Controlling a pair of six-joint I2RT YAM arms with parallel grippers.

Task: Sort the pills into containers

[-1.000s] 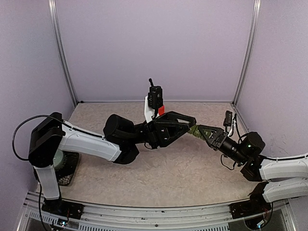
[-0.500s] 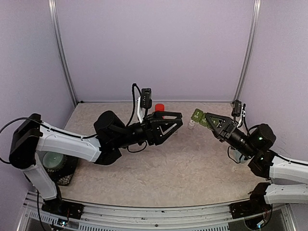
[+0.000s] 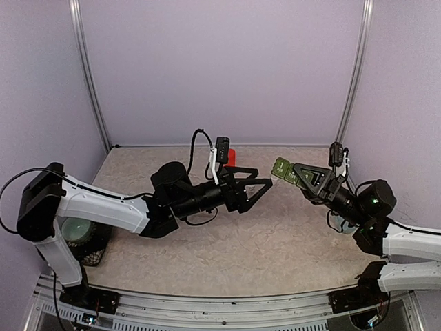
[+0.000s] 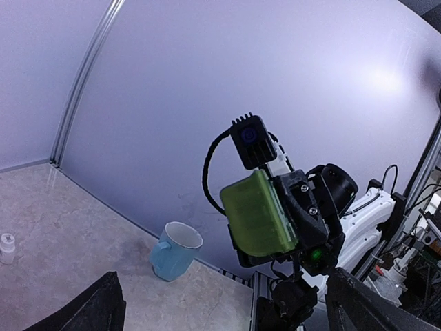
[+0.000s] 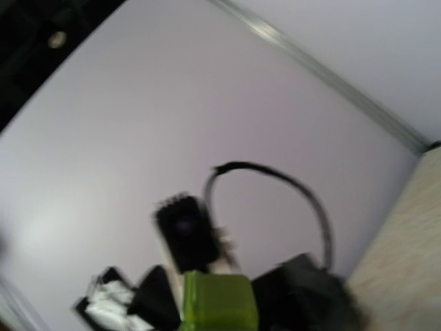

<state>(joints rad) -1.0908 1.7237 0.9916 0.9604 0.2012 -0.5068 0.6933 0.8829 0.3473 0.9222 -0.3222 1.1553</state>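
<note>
The containers [image 3: 282, 168], a small green strip with lids closed, hang in the air at the back right, and my right gripper [image 3: 292, 172] is shut on them. In the left wrist view the containers [image 4: 258, 214] show as a green block clamped in black jaws, straight ahead. My left gripper [image 3: 260, 181] stands wide open a short way left of them, touching nothing; its fingers [image 4: 96, 310] frame the bottom corners. The right wrist view is blurred, with the containers [image 5: 217, 301] at its bottom edge. The pills are out of view.
A pale blue mug [image 4: 172, 249] stands by the right wall. A small white bottle [image 4: 7, 247] sits on the table. A red-topped object [image 3: 230, 156] stands behind the left arm. A black tray [image 3: 93, 243] lies at the near left.
My left gripper has let go of the containers, opened wide and drawn back to the left. The right gripper has lifted the containers up and to the right.
</note>
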